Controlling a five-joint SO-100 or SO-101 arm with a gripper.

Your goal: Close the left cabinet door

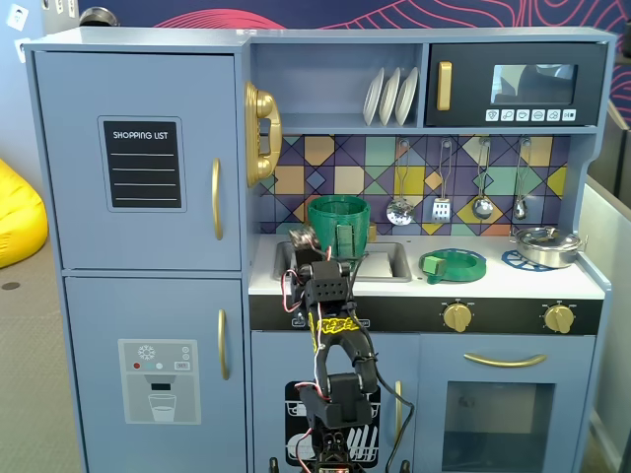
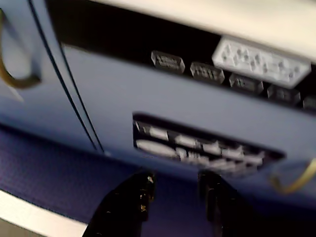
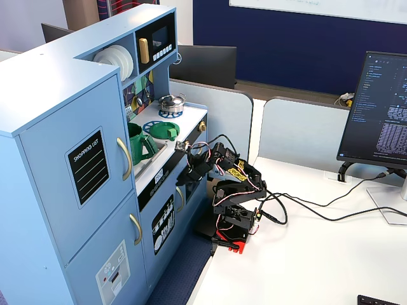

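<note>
Left cabinet door (image 1: 138, 163): upper left of the toy kitchen, flush with its frame, shut.
Gripper (image 3: 189, 173): near the counter front beside the sink (image 1: 380, 261), lower and to the right of that door in a fixed view, well apart from it.
Fingers (image 2: 129, 202): slightly parted, holding nothing.

- The pincer (image 2: 173, 197) shows two dark fingers, a gap between them.
- A blue cabinet panel (image 2: 113, 94) fills the blurred view.
- A gold handle (image 2: 12, 79) sits at left.
</note>
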